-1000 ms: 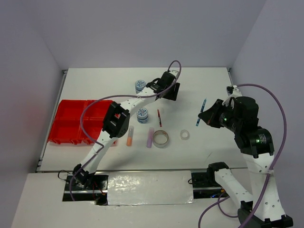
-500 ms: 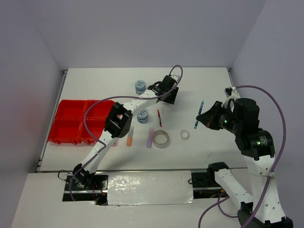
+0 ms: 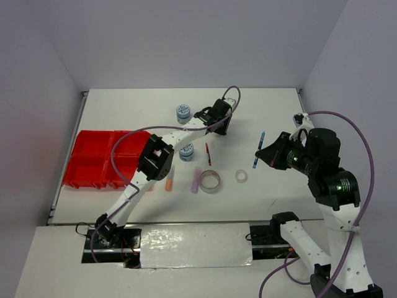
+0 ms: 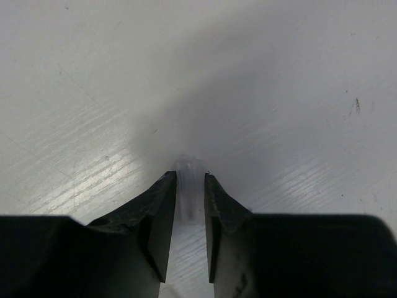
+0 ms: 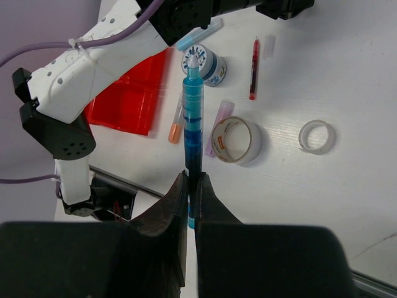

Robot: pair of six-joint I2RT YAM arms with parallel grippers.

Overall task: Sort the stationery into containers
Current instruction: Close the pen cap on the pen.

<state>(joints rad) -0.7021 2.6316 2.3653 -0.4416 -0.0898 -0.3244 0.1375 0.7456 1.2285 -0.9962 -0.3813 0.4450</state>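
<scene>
Teal pen (image 5: 193,118) clamped in right gripper (image 5: 192,180), off the table (image 5: 347,74). Left gripper (image 4: 190,180) jaws narrowly flank small pale piece (image 4: 189,166); grip unclear.

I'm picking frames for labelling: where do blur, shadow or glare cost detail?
Left wrist view: the small pale translucent item between the left gripper's fingers is blurred, in a soft shadow, with sheen on the white table. Right wrist view: the slim teal pen in the right gripper is sharp.

One red pen (image 3: 208,154), one teal pen (image 3: 259,149), three sticks (image 3: 168,182) (image 3: 196,179) (image 5: 200,34), two tubs (image 3: 183,112) (image 3: 186,150), two tape rings (image 3: 209,189) (image 3: 237,176), one clear piece (image 5: 268,46) and one tray (image 3: 87,155) are showing.
</scene>
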